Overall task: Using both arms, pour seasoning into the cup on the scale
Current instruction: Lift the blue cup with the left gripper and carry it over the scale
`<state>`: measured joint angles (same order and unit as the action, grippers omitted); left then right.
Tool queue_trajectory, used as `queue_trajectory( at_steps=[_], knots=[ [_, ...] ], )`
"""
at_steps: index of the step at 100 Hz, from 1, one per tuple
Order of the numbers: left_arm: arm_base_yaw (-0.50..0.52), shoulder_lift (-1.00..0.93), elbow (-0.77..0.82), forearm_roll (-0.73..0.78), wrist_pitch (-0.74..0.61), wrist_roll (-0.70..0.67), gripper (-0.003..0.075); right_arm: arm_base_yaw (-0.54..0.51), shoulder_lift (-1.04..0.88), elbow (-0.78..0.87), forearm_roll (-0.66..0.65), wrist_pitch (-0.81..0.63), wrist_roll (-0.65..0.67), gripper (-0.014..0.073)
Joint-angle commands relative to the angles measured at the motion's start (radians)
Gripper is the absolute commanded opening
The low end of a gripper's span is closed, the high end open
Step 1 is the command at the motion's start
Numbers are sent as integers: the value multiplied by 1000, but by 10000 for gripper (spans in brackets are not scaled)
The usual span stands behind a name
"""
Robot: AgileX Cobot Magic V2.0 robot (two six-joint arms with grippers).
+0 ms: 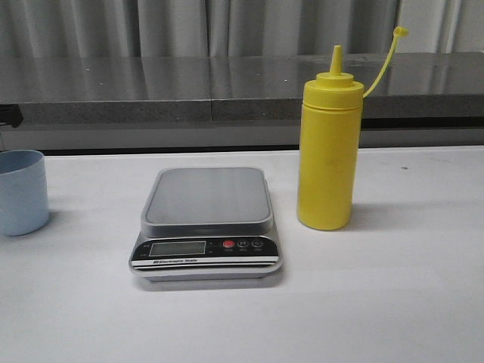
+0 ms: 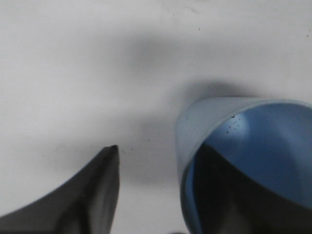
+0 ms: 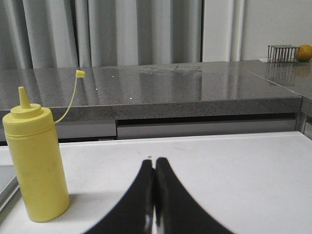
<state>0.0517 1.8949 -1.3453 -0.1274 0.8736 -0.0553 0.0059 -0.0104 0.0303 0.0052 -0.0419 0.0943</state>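
The yellow seasoning bottle (image 1: 329, 151) stands upright on the white table, right of the scale (image 1: 208, 223), with its cap hanging off on the strap. The scale's platform is bare. The pale blue cup (image 1: 21, 193) stands at the table's far left, cut by the frame edge. Only a dark part of my left gripper shows in the front view. My left gripper (image 2: 160, 148) is open at the cup (image 2: 243, 146); one finger (image 2: 92, 195) is outside it, and a dark shape, apparently the other finger, shows within its mouth. My right gripper (image 3: 155, 162) is shut and empty, well above the table, beside the bottle (image 3: 36, 165).
A grey stone counter (image 1: 227, 87) with curtains behind runs along the table's back edge. In the right wrist view a small wire rack (image 3: 282, 52) and an orange fruit (image 3: 304, 51) sit far off on the counter.
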Motion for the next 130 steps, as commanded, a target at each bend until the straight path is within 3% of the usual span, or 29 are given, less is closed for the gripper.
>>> queue_trajectory(
  at_steps=[1,6,40,70,96,130],
  knots=[
    [4,-46,-30,-31,-17,1,97,-6,-15,-4,0,-81,0,-67],
    [4,-46,-30,-42,-13,1,12,-6,-15,-4,0,-81,0,-67],
    [2,-48,-61,-40,14,8,10,-6,-15,-4,0,-81,0,-67],
    [-71,-82,-255,-40,106,92,10,-6,-15,-4,0,-81,0,-67],
    [-235,-86,-448,-40,188,162,10,-6,-15,-4,0,-81,0,-67],
    [-491,-35,-466,-40,156,260,10,-6,-15,-4,0,-81,0,-67]
  ],
)
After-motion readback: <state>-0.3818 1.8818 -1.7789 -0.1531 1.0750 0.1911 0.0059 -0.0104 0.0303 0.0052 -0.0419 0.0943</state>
